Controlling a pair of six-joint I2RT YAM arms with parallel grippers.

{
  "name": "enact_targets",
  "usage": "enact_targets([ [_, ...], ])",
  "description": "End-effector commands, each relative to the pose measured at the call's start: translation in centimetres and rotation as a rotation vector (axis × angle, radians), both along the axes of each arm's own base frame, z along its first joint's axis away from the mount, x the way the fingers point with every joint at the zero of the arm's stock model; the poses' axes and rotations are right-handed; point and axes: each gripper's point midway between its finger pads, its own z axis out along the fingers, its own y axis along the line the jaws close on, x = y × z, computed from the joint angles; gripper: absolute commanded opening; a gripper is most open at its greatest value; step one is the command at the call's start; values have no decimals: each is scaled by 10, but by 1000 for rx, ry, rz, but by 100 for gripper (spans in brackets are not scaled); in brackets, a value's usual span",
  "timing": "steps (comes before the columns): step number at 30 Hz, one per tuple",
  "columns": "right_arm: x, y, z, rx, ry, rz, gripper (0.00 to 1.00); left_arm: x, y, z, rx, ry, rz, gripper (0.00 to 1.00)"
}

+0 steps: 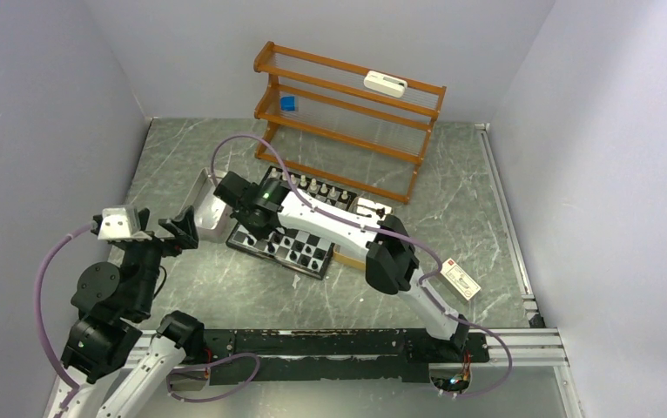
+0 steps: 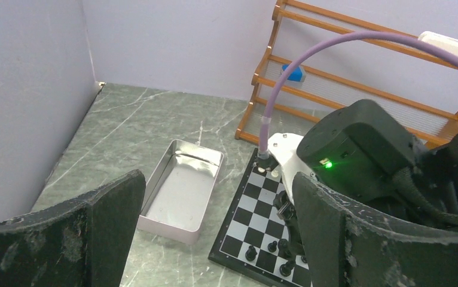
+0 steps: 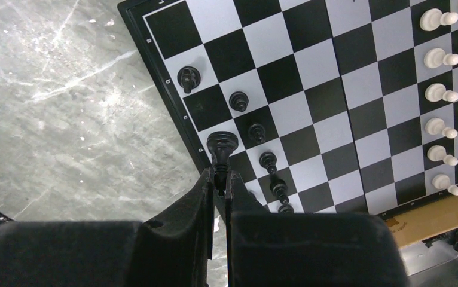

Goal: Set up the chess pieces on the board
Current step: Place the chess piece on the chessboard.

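At the board's dark-side rim: right gripper, fingers pinched together on a black piece over a back-row square of the board; touchdown unclear.
Beside the board: left gripper, fingers wide apart, holding nothing.
Pawn risk: black pawns stand just beside the held piece, so a sideways drift could topple them.
Release risk: letting go while the piece is tilted could tip it over or send it off the rim.
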Motion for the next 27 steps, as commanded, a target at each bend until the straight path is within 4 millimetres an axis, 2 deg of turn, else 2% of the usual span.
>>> enact_targets([
  [1,4,0,-4,-45,-28,32,0,-3,7,7,-18,-23,29,97],
  [12,6,11,-23,-58,-32,82,1,-4,8,6,-16,-25,34,97],
  [27,1,16,-34,-74,-25,98,2,-5,10,8,-20,-29,40,97],
])
